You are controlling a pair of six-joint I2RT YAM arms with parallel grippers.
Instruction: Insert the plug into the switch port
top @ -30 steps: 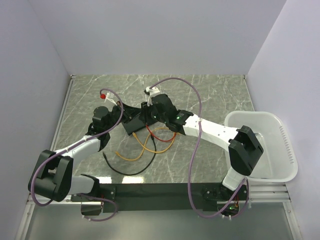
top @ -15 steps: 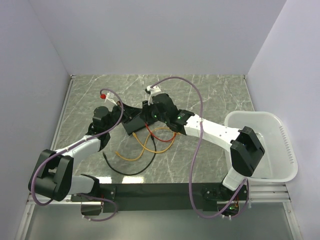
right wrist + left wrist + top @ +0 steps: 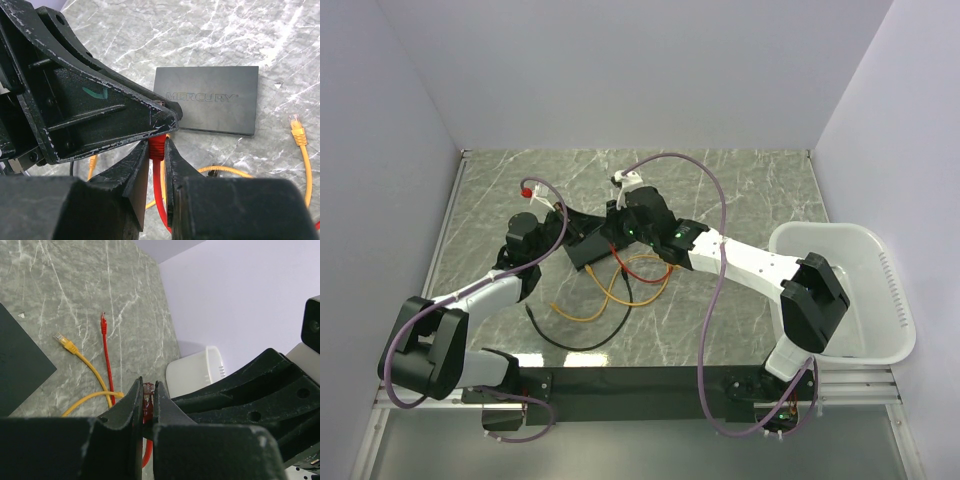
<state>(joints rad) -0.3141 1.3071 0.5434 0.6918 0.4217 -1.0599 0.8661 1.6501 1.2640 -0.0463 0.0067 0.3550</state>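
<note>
The switch (image 3: pixel 210 100) is a flat black box marked MERCURY, lying flat on the marble table; it also shows in the top view (image 3: pixel 588 256) and at the left edge of the left wrist view (image 3: pixel 20 365). Both grippers meet just above and beside it. My left gripper (image 3: pixel 148 388) is shut on the red plug (image 3: pixel 147 399). My right gripper (image 3: pixel 157 146) is shut on the red boot (image 3: pixel 158 145) just behind that plug, and the red cable (image 3: pixel 161 200) hangs down from it. The cable's other plug (image 3: pixel 103 320) lies loose on the table.
A yellow cable (image 3: pixel 620 292) loops on the table in front of the switch, with plugs in the wrist views (image 3: pixel 297 127) (image 3: pixel 62 339). A black cable (image 3: pixel 565 338) curves nearer the arm bases. A white bin (image 3: pixel 820 232) stands at the right edge.
The right gripper has closed further. The left arm and the switch have hardly moved.
</note>
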